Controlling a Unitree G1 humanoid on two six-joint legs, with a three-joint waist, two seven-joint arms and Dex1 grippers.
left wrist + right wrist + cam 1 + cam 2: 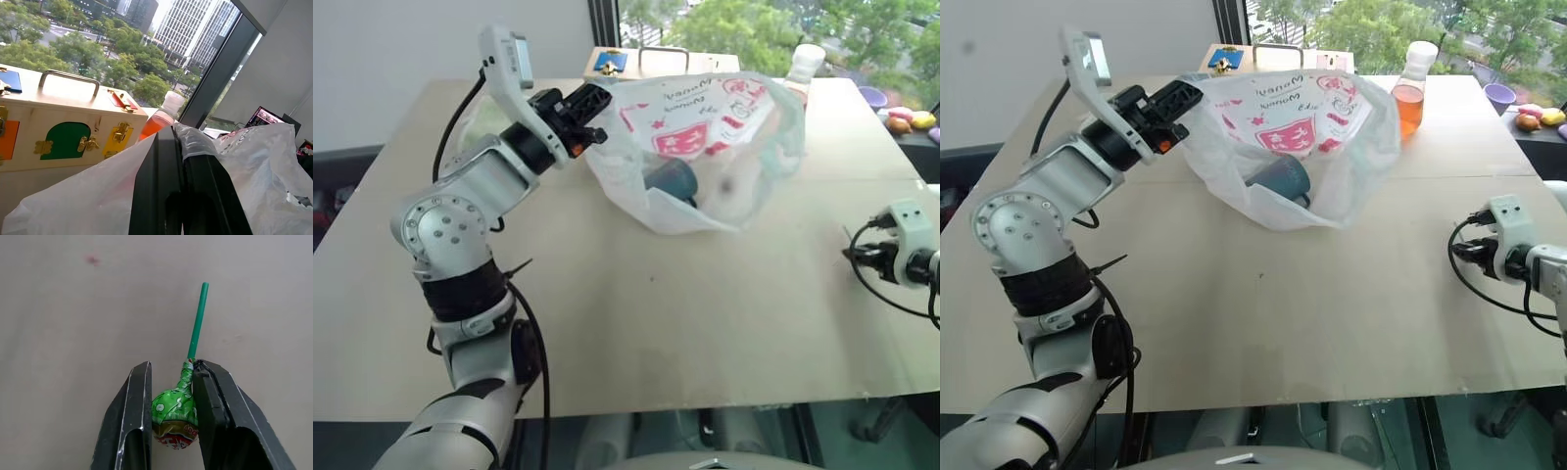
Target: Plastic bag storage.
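- Translucent white crinkly plastic bag [705, 147] w/ red-pink printed panels is seen on the far centre of the pale beige tabletop [636, 313]; its mouth is held up and open twd the near side.
- Left gripper [590, 106] is seen raised at the bag's left rim, black fingers [161, 196] pressed fully together w/ a fold of bag film pinched betw. them, as shown in the left wrist view.
- Dark teal mug [1278, 179] is seen lying on its side inside the bag, on the bag's floor.
- Right gripper [172, 396] is seen low over the table at the right edge, well apart from the bag; its fingers are narrowed around a green-wrapped lollipop [175, 413], one finger on each side of the head, touching or nearly so. Green stick [198, 323] points away past the fingertips. Whether the lollipop is lifted off the table can't be told.
- Clear bottle w/ orange liquid [1412, 88] stands far right of the bag, just beside it.
- Pale wooden box [63, 122] w/ metal handle, brass latches and green and orange panels is seen behind the bag at the far table edge.
- Purple bowl [1499, 96] and small coloured items are seen at the far right, off the main tabletop.
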